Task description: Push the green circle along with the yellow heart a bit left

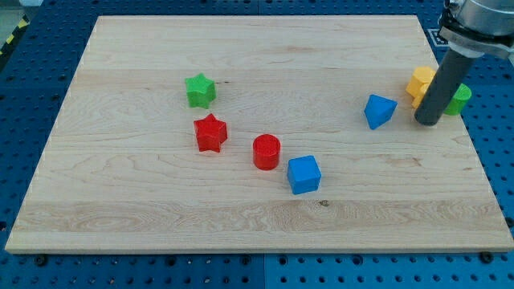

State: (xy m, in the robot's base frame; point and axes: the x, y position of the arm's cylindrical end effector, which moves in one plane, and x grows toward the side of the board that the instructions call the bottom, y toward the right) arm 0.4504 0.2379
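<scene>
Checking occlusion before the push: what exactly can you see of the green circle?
A good part of the green circle shows: a bright green, plastic-looking rounded edge near the board's right edge, poking out from behind the dark rod on the view's right. Part of it is hidden, so its full outline is unconfirmed. It seems to lie flat on the wooden board. The yellow heart sits beyond the rod on the view's left; contact between them cannot be judged. My tip rests just lower-left of it.

A pale wooden board [257, 48] with fine brown grain lines is seen on a blue perforated table [24, 80]. A green star [200, 90], red star [210, 132], red cylinder [266, 152], blue cube [303, 174] and blue block [379, 111] are shown. At right, a yellow heart [419, 83] and green circle [460, 99] are partly covered by the dark grey rod.
</scene>
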